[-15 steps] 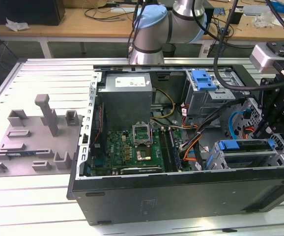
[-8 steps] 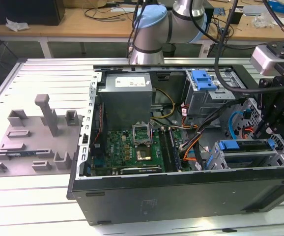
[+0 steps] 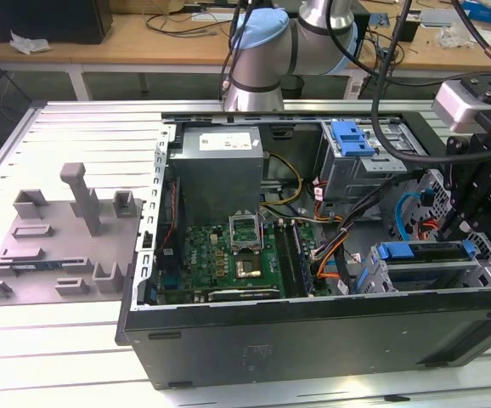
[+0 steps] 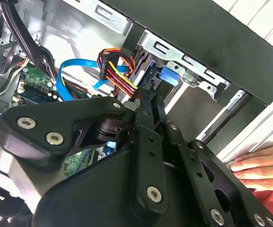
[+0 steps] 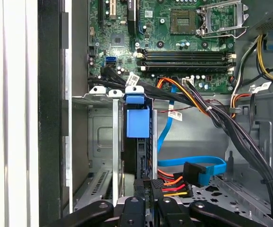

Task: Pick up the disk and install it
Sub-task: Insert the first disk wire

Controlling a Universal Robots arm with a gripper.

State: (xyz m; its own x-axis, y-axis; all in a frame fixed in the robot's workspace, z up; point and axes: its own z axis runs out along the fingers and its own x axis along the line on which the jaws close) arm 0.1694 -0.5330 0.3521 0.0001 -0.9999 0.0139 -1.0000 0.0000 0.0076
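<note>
inside the computer case (image 5: 49, 118), the disk (image 5: 137, 123) is seen edge-on in a slot of the grey drive cage (image 5: 101, 137), its near end right by the claw (image 5: 149, 183).

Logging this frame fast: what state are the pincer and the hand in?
Pincer: cannot be told; its tip is at the disk in the drive cage.
Hand: lies flat, holding nothing.

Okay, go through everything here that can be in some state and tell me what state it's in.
computer case: lying on its side, side panel off.
disk: standing in a slot of the drive cage.
CPU socket: load plate open.
blue data cable: free end unplugged.
gripper: right by the disk's end.
</note>
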